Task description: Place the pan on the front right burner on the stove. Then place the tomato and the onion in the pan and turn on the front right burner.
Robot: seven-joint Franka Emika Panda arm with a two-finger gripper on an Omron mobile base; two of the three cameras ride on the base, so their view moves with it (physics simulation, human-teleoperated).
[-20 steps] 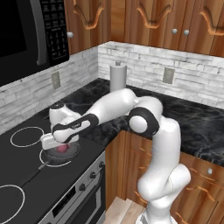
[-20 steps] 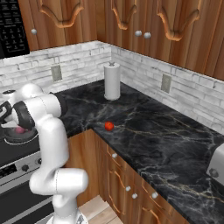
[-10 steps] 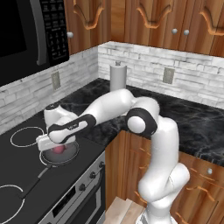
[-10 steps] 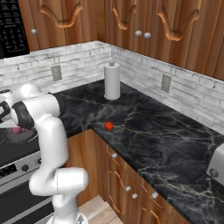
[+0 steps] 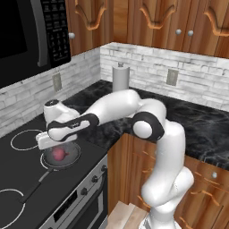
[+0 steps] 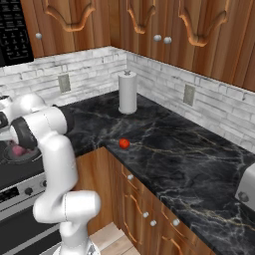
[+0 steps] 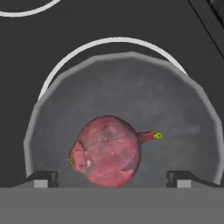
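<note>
The dark grey pan [image 5: 71, 157] sits on the stove [image 5: 18, 170], over the front right burner [image 7: 109, 41], whose white ring shows around its far rim. The pan's thin black handle [image 5: 32, 191] points left along the stove front. The pinkish-purple onion [image 7: 107, 151] lies in the pan [image 7: 131, 87]. My gripper [image 5: 55, 146] hovers just above it, open, with its fingertips [image 7: 41, 177] wide apart on either side of the onion and not touching it. The bright red tomato [image 6: 123, 143] rests on the black counter right of the stove.
A row of black knobs [image 5: 94, 179] runs along the steel front panel. A smaller ring [image 5: 26, 139] lies behind the pan. A paper towel roll [image 6: 127, 92] stands by the back wall, and a toaster [image 6: 247, 187] is at the far right. A microwave [image 5: 27, 36] hangs above the stove.
The hand has shifted slightly left over the pan. The onion stays in the pan, and the tomato has not moved.
</note>
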